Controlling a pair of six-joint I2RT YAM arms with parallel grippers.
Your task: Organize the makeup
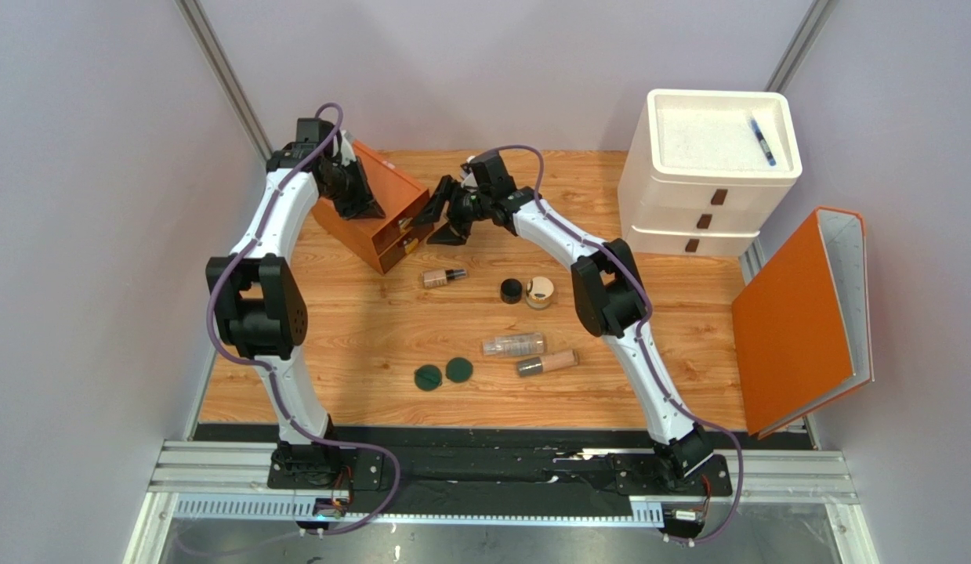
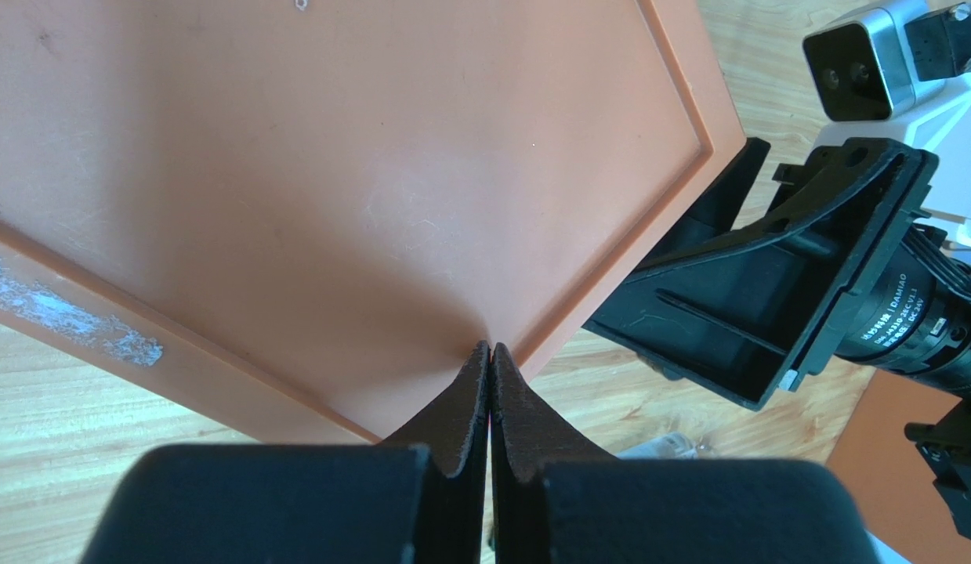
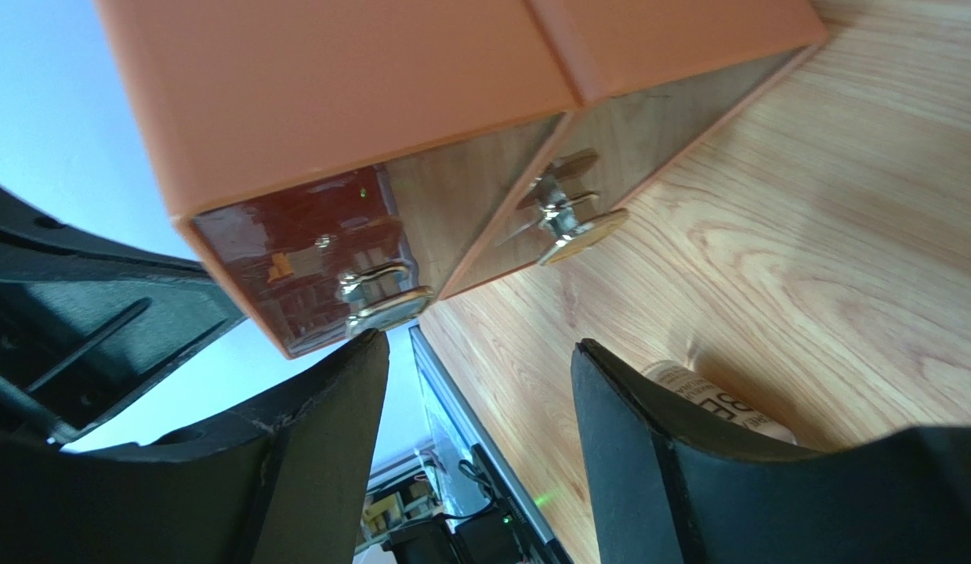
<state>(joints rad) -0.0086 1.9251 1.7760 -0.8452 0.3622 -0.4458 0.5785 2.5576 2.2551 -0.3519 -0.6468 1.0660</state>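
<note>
The makeup lies on the wooden table: a beige bottle (image 1: 445,277) nearest the orange drawer box (image 1: 372,212), a black cap (image 1: 511,290) beside a tan jar (image 1: 538,291), a clear bottle (image 1: 513,346), another beige bottle (image 1: 546,363) and two dark-green discs (image 1: 428,377) (image 1: 459,369). My left gripper (image 1: 356,202) is shut and empty, its tips (image 2: 490,353) resting against the box's flat top (image 2: 337,176). My right gripper (image 1: 446,221) is open and empty (image 3: 478,364) just in front of the box's two drawer fronts with metal knobs (image 3: 384,303) (image 3: 572,221). A bottle (image 3: 719,405) shows behind its right finger.
A white three-drawer unit (image 1: 708,176) stands at the back right with a blue pen (image 1: 762,141) in its top tray. An open orange binder (image 1: 808,317) leans at the right edge. The right gripper's body (image 2: 784,294) shows close by in the left wrist view.
</note>
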